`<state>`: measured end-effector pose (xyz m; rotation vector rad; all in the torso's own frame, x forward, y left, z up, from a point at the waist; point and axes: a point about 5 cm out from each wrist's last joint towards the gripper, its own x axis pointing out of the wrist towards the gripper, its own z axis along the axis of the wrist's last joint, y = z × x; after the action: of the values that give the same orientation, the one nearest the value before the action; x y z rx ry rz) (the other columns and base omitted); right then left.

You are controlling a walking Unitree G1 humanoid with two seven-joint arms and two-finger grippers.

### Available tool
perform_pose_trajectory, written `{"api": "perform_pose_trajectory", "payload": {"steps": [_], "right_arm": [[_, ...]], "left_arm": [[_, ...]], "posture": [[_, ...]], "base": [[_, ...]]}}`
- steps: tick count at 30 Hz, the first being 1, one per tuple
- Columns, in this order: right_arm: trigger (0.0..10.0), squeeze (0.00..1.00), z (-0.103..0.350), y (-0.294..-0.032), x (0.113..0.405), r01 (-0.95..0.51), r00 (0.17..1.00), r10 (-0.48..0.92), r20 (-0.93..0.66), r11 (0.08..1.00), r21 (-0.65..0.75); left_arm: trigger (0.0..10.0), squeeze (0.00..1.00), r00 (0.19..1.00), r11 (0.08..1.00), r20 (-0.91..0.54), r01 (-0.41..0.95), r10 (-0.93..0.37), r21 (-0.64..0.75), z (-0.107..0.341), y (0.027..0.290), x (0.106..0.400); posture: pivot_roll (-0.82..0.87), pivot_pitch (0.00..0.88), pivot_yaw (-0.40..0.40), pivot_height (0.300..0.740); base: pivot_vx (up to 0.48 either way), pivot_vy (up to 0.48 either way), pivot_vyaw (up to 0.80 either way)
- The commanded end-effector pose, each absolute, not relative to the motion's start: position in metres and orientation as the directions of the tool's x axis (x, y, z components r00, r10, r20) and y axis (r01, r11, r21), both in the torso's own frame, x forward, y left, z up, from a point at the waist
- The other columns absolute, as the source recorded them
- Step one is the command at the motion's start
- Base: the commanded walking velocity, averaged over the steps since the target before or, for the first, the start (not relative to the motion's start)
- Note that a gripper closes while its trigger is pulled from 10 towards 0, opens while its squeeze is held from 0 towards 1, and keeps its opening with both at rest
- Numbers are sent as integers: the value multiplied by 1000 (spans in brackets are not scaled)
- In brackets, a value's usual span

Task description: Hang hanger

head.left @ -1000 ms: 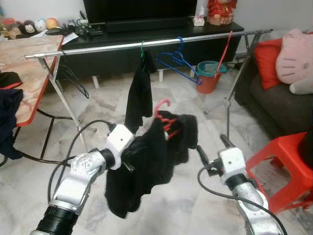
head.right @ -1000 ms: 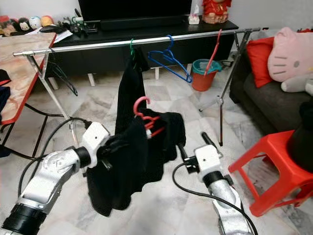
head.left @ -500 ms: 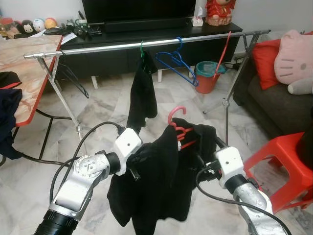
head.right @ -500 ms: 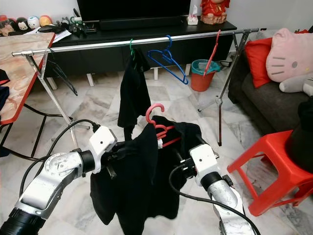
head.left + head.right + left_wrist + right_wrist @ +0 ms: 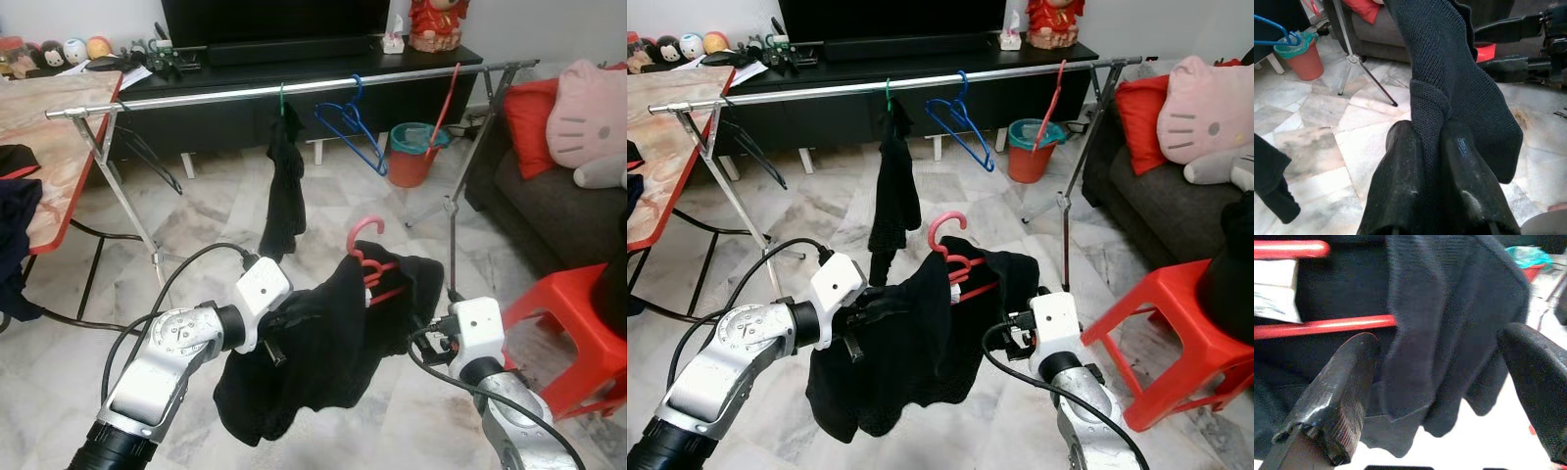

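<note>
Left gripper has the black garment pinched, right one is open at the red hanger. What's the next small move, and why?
Probably close the right gripper on the garment's free side by the red hanger. Its fingers stand open around that cloth, while the left gripper already pinches the black garment. The rail is still well above and ahead, so a two-sided hold should steady the lift.

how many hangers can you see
5: a black hanger at the left end of the rail, a green hanger on the rail holding a black garment, a blue hanger beside it, a red hanger further right, and a red hanger inside the held black shirt. Others may be hidden.
</note>
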<state>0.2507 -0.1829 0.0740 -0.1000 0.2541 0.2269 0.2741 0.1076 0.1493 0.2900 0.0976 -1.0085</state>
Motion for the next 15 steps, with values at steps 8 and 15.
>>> {"api": "perform_pose_trajectory", "payload": {"steps": [8,15], "right_arm": [[10000,0,83,-193,254,-217,949,185,-253,971,-104],[10000,0,81,-197,257,-181,953,145,-266,977,-113]], "left_arm": [[10000,0,470,440,-158,878,-869,190,166,96,266],[10000,0,454,425,-153,885,-878,190,171,94,264]], "posture": [[-143,0,-27,740],[-139,0,-30,740]], "base": [[0,0,0],[0,0,0]]}}
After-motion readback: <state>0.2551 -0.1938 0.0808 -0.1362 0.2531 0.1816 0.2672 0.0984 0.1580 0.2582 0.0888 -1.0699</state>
